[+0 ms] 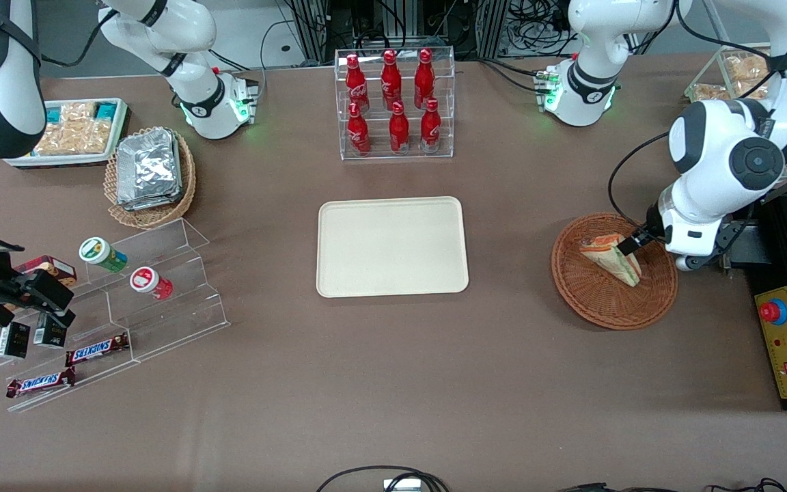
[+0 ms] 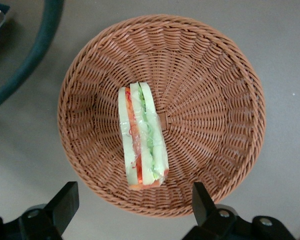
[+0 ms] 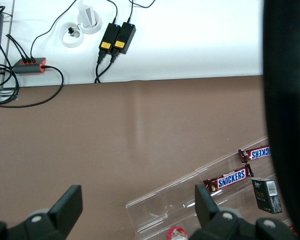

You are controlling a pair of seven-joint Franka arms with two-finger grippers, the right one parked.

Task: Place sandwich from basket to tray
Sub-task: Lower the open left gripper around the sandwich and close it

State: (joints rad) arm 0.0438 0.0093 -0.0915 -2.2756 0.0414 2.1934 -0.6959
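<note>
- The small clear-wrapped triangular sandwich (image 2: 141, 137), pale bread with red and green layers, lies in the round reddish-brown wicker basket (image 2: 210, 90).
- The left arm's hand (image 2: 132, 202) hovers above it, fingers (image 2: 65, 202) apart, their rear parts cut off from view.

SNICKERS: printed in blue on white on two brown bars (image 1: 97, 349) (image 1: 40, 383) lying on the clear stepped rack (image 1: 161, 301); the same word reads on one bar (image 3: 230, 179) in the right wrist view, with a second bar (image 3: 256, 152) whose lettering is cut short.
Red bottles (image 1: 393, 96) in the clear stand: white script down each side, too small to read.
Black boxes (image 1: 13, 339) on the rack: pale markings, unreadable.
Gripper (image 2: 132, 205): over the basket (image 2: 230, 100), fingers wide apart, no markings.
</note>
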